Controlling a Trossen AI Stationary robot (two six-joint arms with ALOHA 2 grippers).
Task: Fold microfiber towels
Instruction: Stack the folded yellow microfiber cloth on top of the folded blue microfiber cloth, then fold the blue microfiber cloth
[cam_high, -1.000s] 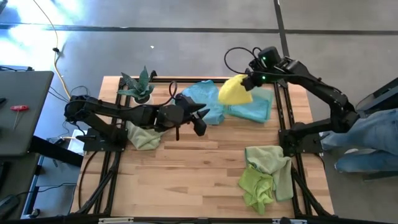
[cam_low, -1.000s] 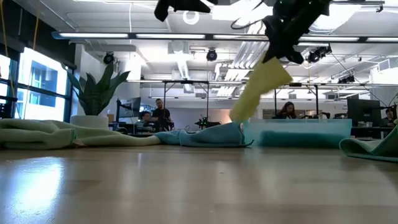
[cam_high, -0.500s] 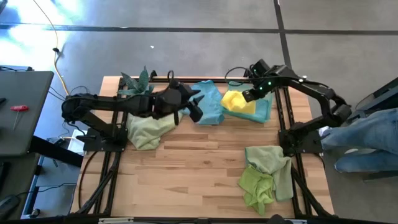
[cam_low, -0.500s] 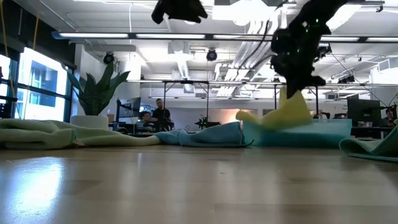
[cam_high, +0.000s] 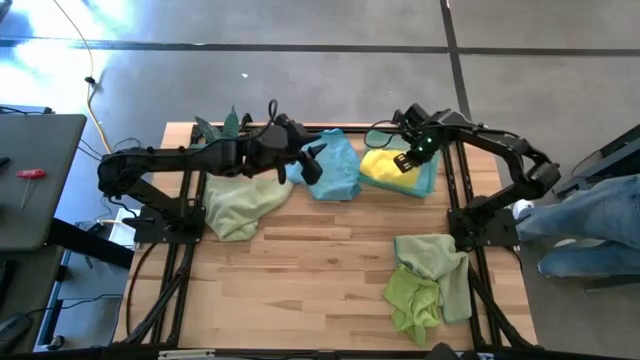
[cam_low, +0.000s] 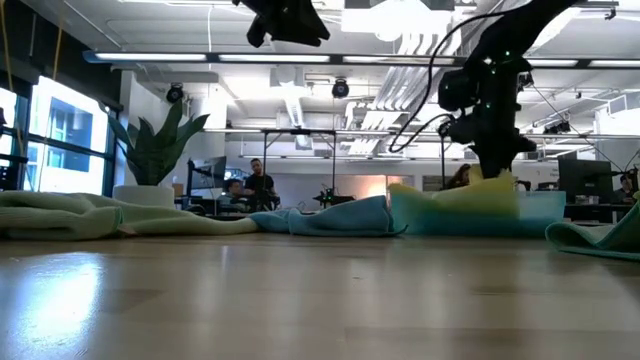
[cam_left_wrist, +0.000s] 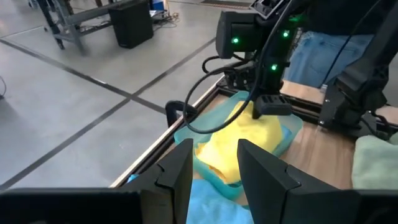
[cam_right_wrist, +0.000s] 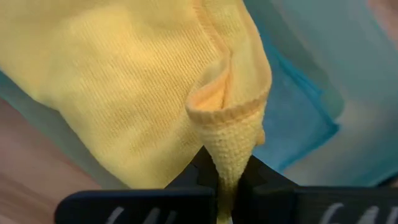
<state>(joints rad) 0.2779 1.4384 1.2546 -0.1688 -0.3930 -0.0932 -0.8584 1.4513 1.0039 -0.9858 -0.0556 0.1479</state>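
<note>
Room: behind the table a large open hall is seen in the low view, with ceiling lights, desks and a person (cam_low: 259, 180) far away.
Table: a wooden table top (cam_high: 320, 270) is set on a dark frame over a grey floor.
Plant: a small spiky green plant (cam_high: 222, 130) is placed at the far left corner of the table, partly covered by the left arm.
Yellow towel: the yellow towel (cam_high: 382, 166) is laid in a teal see-through bin at the far right side of the table; one edge of it is lifted by the right gripper.
Right gripper: the right gripper (cam_high: 406, 160) is lowered onto the yellow towel, and its fingers are pressed together on a pinched fold of this towel, as is shown in the right wrist view (cam_right_wrist: 225, 180).
Left gripper: the left gripper (cam_high: 310, 166) is held above the light blue towel (cam_high: 334, 165), in the air; its fingers (cam_left_wrist: 177, 174) are kept a little apart and nothing is seen between them.
Light blue towel: it is spread at the far middle of the table, just beside the teal bin.
Sage towel: a pale sage towel (cam_high: 238, 205) is crumpled at the left side, under the left arm.
Green towels: a lime green towel (cam_high: 412, 298) and a pale green towel (cam_high: 440, 255) are piled together at the near right side, well apart from both grippers.
Person: a leg in blue jeans (cam_high: 590, 215) is seen at the right edge of the high view.
</note>
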